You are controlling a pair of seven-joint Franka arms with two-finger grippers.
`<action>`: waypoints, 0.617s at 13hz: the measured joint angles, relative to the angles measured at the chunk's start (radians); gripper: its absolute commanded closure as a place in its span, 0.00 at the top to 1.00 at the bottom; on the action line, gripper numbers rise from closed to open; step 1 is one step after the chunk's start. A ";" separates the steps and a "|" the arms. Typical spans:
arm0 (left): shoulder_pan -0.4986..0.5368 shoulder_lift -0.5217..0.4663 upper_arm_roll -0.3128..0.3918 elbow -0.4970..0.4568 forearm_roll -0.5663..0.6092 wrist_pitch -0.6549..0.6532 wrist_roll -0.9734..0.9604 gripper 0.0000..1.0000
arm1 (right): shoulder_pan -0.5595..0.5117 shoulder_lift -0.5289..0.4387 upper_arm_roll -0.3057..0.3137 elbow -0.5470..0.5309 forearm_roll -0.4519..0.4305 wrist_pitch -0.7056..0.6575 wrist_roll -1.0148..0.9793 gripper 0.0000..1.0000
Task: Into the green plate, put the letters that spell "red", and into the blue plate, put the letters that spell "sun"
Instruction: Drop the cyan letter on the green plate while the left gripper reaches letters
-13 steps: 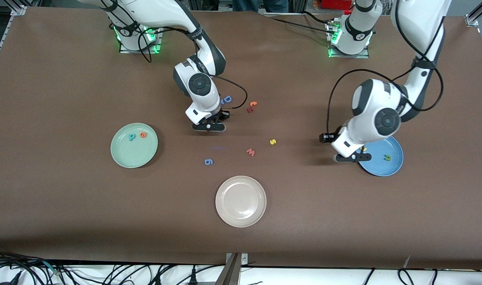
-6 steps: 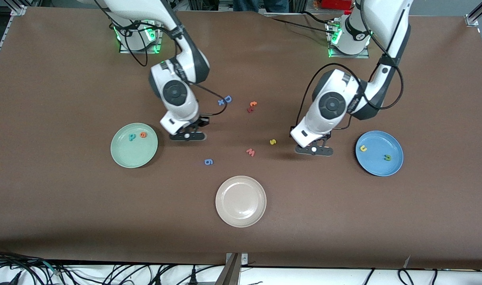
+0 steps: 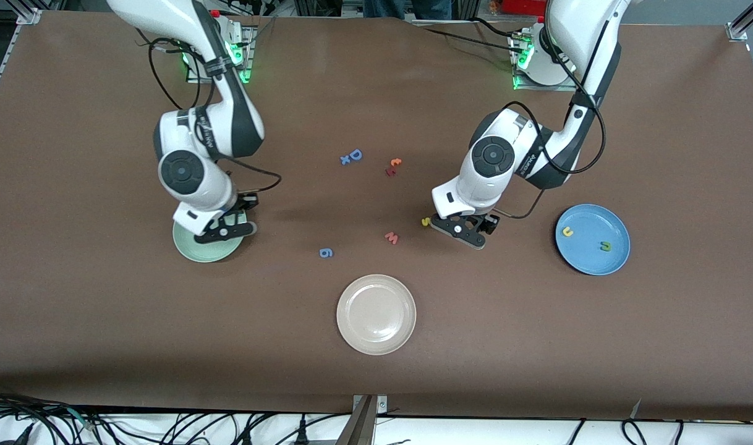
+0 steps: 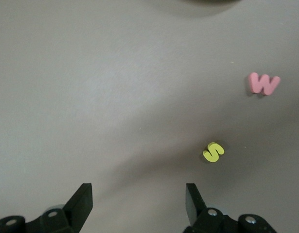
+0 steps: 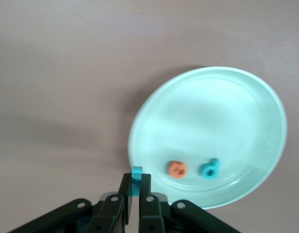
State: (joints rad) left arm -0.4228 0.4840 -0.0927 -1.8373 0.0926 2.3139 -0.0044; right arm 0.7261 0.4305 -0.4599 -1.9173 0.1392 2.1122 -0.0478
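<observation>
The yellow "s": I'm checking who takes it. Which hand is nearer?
Left. The left hand hovers open right beside the yellow "s"; the right hand is over the green plate, gripping a teal letter.

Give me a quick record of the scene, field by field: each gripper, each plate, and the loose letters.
left gripper: open, over yellow "s"
right gripper: shut on teal "r", at the green plate rim
green plate holds: orange "e", teal "d"
blue plate holds: yellow "u", green "n"
beige plate: nothing on it
loose: pink "w", blue "g", yellow "s", blue "D", blue "x", an orange letter, a red letter
</observation>
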 measured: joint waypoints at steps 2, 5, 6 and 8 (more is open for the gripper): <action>-0.005 0.019 -0.002 0.000 0.000 0.022 0.142 0.98 | -0.062 0.029 -0.002 -0.007 0.001 0.039 -0.099 0.00; -0.033 0.047 -0.004 0.000 0.000 0.051 0.314 0.98 | -0.129 0.081 0.000 -0.008 0.026 0.077 -0.177 0.00; -0.042 0.054 -0.004 0.001 0.000 0.068 0.373 0.98 | -0.131 0.092 0.001 -0.008 0.035 0.087 -0.180 0.00; -0.059 0.076 -0.004 0.001 0.000 0.102 0.473 0.98 | -0.129 0.104 0.009 -0.008 0.040 0.118 -0.180 0.15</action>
State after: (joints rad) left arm -0.4819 0.5601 -0.0964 -1.8365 0.0926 2.4160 0.4683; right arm 0.5973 0.5340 -0.4510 -1.9253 0.1789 2.2305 -0.2278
